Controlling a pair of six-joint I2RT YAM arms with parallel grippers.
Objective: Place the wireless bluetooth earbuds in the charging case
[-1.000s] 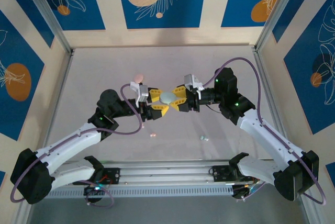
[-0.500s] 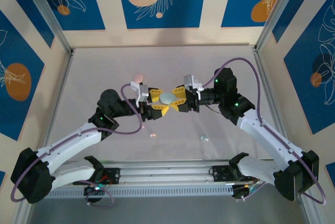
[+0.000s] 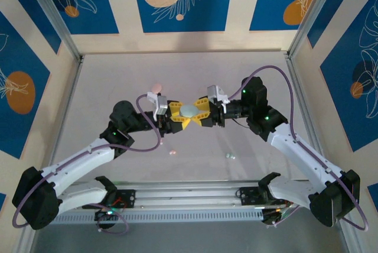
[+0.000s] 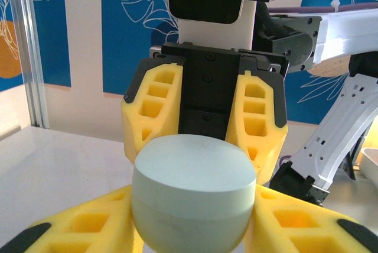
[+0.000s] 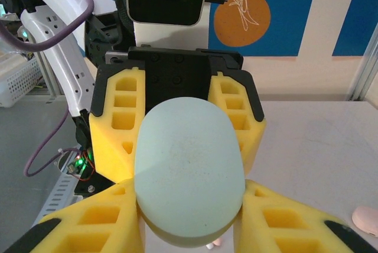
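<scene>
Here, left pincer (image 3: pixel 181 115) and right pincer (image 3: pixel 201 112) clamp case (image 3: pixel 188 110).

Left fingers (image 3: pixel 175 108) drawn in tighter — now pinching pale blue case (image 3: pixel 188 110).

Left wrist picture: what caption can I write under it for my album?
Left tool and right tool, both yellow-fingered, grip one rounded pale blue plastic charging case from opposite sides.

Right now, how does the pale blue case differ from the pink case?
Colour: the pale blue case against the pink case. Hold: the pale blue case is clamped between the left claw and right claw, while the pink case lies loose on the table. Both are rounded pastel shells.
</scene>
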